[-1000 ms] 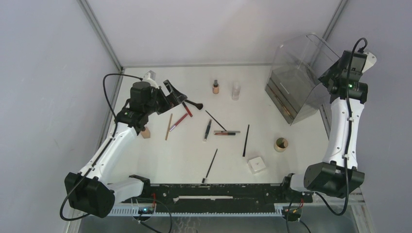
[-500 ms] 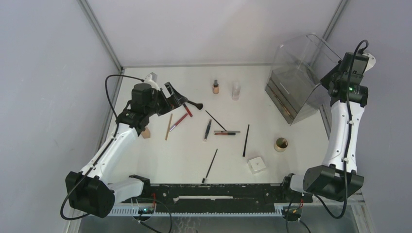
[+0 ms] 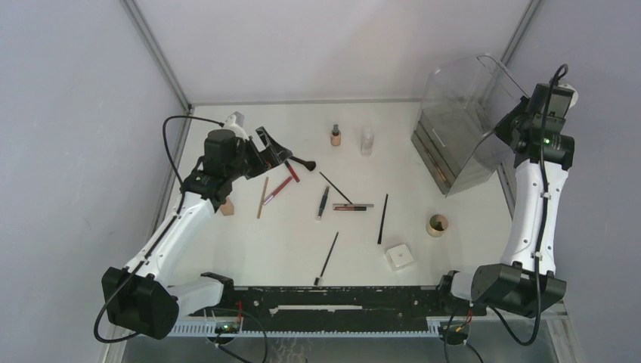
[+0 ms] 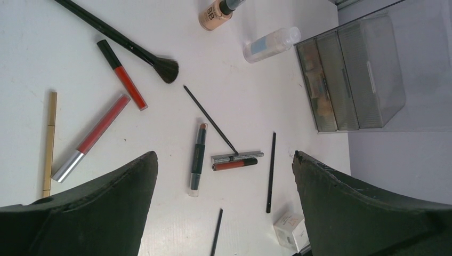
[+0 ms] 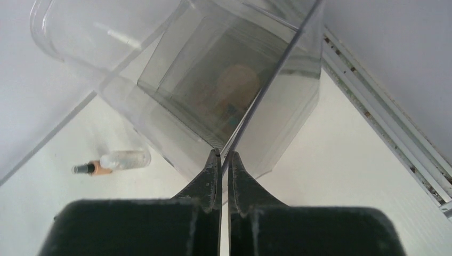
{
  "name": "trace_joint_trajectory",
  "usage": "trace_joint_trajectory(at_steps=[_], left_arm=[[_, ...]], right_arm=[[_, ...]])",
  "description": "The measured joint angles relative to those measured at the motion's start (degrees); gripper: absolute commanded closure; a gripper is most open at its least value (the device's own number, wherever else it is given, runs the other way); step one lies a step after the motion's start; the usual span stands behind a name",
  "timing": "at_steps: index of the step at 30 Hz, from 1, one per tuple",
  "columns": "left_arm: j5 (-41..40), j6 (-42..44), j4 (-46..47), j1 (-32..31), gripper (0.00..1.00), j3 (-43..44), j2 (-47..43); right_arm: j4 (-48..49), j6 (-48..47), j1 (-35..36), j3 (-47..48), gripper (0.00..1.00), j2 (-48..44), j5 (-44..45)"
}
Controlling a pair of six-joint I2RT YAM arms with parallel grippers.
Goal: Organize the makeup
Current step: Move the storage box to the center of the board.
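Observation:
The makeup lies scattered on the white table: a tan bottle (image 3: 335, 137), a clear bottle (image 3: 367, 141), a black brush (image 3: 302, 162), red lip sticks (image 3: 278, 189), thin black pencils (image 3: 382, 218), a round open cup and a white box (image 3: 399, 256). My left gripper (image 3: 276, 147) hovers open above the left items, nothing between its fingers; in its wrist view (image 4: 225, 160) the dark pen (image 4: 198, 157) and red tube (image 4: 234, 165) lie below. My right gripper (image 5: 224, 154) is shut on the thin wall of the clear bin (image 5: 234, 85), which stands tilted at the right (image 3: 461, 128).
A gold pencil (image 3: 262, 197) and a tan puff (image 3: 226, 206) lie close to the left arm. The bin has grey drawers (image 4: 352, 80) along one side. A metal frame rail (image 3: 340, 100) bounds the table's far edge.
My right gripper has closed on the bin's wall, and the bin has tipped and shifted slightly. The left arm has barely moved.

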Motion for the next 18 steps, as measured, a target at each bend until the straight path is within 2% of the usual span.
trace_joint_trajectory(at_steps=[8, 14, 18], left_arm=[[0.02, 0.00, 0.50, 0.00, 0.00, 0.00, 0.39], [0.26, 0.00, 1.38, 0.00, 0.00, 0.02, 0.92], [0.55, -0.20, 2.10, 0.00, 0.00, 0.02, 1.18]], right_arm=[[-4.33, -1.66, 5.88, 0.44, 1.00, -1.92, -0.24], [-4.55, -3.34, 7.39, -0.37, 0.99, -3.02, 0.26], [-4.09, -4.83, 8.90, -0.68, 0.57, -3.37, 1.73]])
